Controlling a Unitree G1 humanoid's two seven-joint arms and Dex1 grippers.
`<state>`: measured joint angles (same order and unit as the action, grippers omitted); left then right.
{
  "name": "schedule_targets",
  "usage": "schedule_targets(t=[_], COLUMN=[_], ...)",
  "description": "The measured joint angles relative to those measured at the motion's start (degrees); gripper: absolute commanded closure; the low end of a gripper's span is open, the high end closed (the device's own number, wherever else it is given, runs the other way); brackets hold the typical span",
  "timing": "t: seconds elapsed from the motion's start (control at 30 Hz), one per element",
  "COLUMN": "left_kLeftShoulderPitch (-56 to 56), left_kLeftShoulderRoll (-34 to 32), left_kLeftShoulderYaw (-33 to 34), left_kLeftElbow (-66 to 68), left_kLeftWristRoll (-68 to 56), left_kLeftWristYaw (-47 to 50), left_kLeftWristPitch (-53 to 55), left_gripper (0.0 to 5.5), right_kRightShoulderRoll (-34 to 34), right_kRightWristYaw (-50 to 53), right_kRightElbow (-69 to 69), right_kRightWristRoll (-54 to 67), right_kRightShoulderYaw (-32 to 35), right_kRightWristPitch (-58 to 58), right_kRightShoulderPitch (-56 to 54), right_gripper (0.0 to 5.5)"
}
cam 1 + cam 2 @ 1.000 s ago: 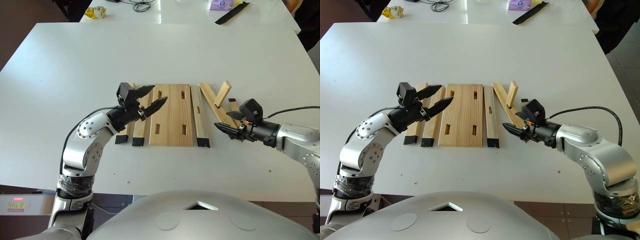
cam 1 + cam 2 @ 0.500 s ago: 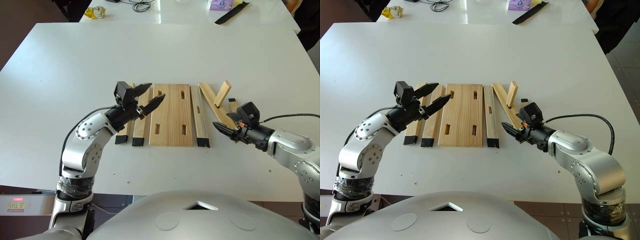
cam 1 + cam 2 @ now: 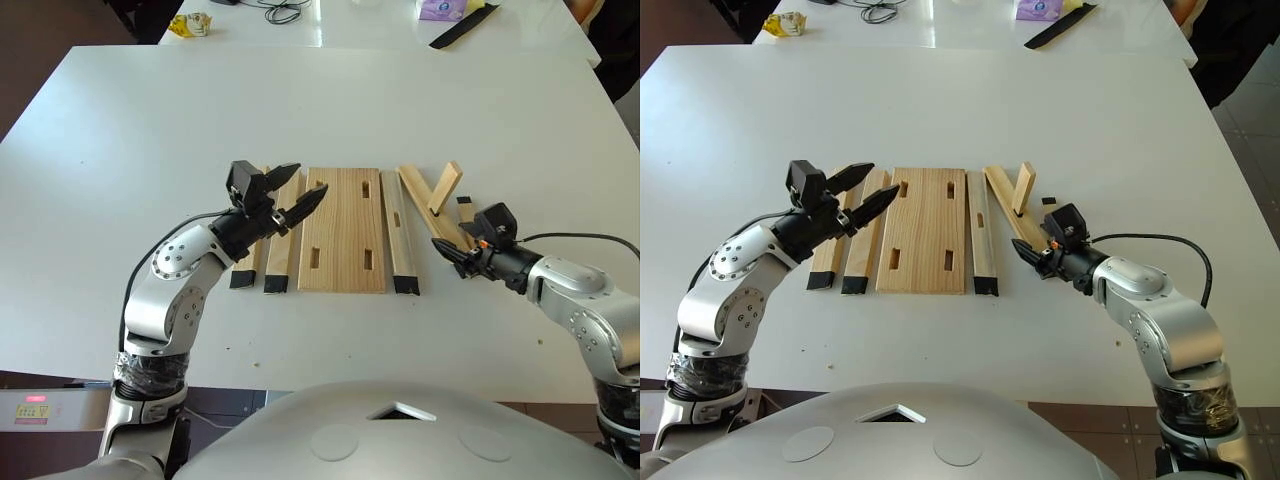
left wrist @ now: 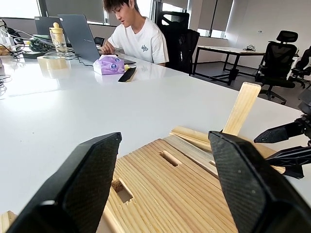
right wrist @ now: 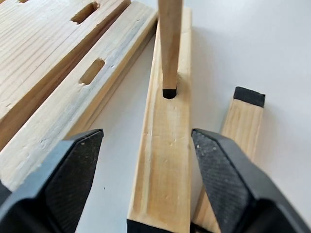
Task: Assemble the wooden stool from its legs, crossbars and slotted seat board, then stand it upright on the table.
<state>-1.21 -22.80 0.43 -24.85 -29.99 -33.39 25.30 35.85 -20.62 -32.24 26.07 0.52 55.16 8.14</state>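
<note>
The slotted seat board (image 3: pixel 342 230) lies flat mid-table. Two black-capped legs (image 3: pixel 283 238) lie side by side at its left edge, and a third leg (image 3: pixel 398 236) lies along its right edge. Further right an angled leg (image 3: pixel 428 212) lies flat with a short crossbar (image 3: pixel 446 187) standing tilted in its hole (image 5: pixel 169 92). A small wooden piece (image 3: pixel 467 211) rests beside it. My left gripper (image 3: pixel 310 181) hovers open over the left legs and the board's far left corner. My right gripper (image 3: pixel 446 252) is open, its fingers (image 5: pixel 73 184) straddling the angled leg's near end (image 5: pixel 163 160).
White table (image 3: pixel 150 130) stretches free all around the parts. On a second table behind lie a black strip (image 3: pixel 462 25), a purple packet (image 3: pixel 441 9), a yellow wrapper (image 3: pixel 190 24) and cables (image 3: pixel 285 12).
My right gripper has moved in towards the angled leg and now straddles its near end. My left gripper has shifted slightly left and away over the left legs, still open.
</note>
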Motion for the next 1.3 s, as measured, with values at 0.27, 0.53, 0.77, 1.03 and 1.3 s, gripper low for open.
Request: schedule_targets(t=[0.27,0.53,0.77,1.03,1.3], left_kLeftShoulderPitch=[0.9,2.0,2.3,2.6,6.6], left_kLeftShoulderRoll=[0.0,-0.3,-0.3,-0.5,-1.5], left_kLeftShoulderYaw=[0.0,0.0,-0.3,-0.6,-0.5], left_kLeftElbow=[-0.3,-0.1,0.1,0.3,2.5], left_kLeftWristRoll=[0.0,0.0,0.0,0.4,5.3], left_kLeftWristYaw=[-0.1,-0.3,-0.3,-0.2,3.9], left_kLeftWristPitch=[0.3,0.7,1.1,1.6,2.5], left_gripper=[2.17,2.17,2.17,2.17,2.17], right_kRightShoulderRoll=[1.1,-0.4,-1.4,-1.8,-2.6], right_kRightWristYaw=[-3.4,-3.9,-4.4,-4.4,-3.9], right_kRightElbow=[8.5,9.4,9.9,10.3,10.2], right_kRightWristRoll=[-5.6,-7.5,-7.5,-8.2,-8.7], right_kRightShoulderYaw=[-1.3,-3.4,-3.6,-3.1,-3.1], right_kRightWristPitch=[-9.5,-11.6,-9.8,-9.8,-10.0], right_kRightShoulderPitch=[1.7,1.5,-0.1,-0.1,-0.3], right_gripper=[2.14,2.14,2.39,3.43,3.43])
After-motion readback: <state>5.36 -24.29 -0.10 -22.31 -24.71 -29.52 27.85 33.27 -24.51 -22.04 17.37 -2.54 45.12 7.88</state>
